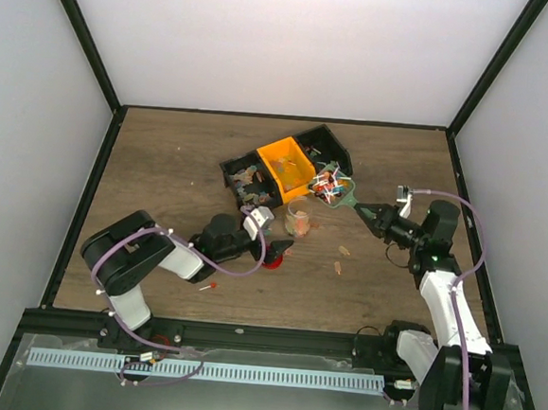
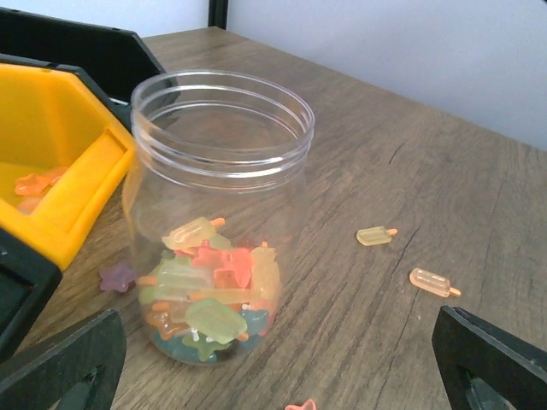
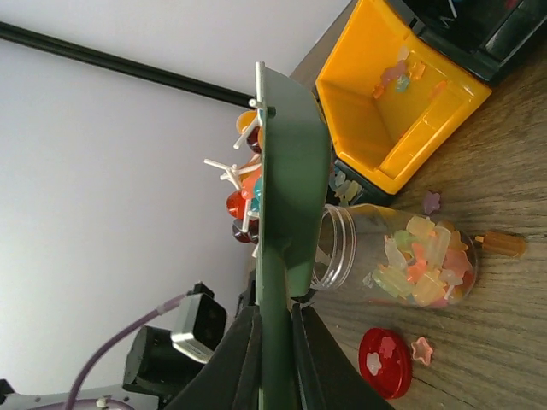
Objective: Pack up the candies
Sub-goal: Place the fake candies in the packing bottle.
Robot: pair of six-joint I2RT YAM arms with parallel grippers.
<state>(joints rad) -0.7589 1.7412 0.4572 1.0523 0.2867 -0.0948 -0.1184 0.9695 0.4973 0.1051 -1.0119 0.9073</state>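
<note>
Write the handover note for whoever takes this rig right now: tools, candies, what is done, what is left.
Left tool: open, with the clear plastic jar ahead of its fingers, not gripped.
Right tool: shut on the handle of the green slotted scoop, which is raised near the jar mouth and loaded with stick candies.
Done: the jar is partly filled with small multicoloured candies; its lid is off.
Left: tip the scoop load in. More sweets lie in the yellow plastic bin, and several loose candies lie on the wooden table. The round red lid lies beside the jar.
</note>
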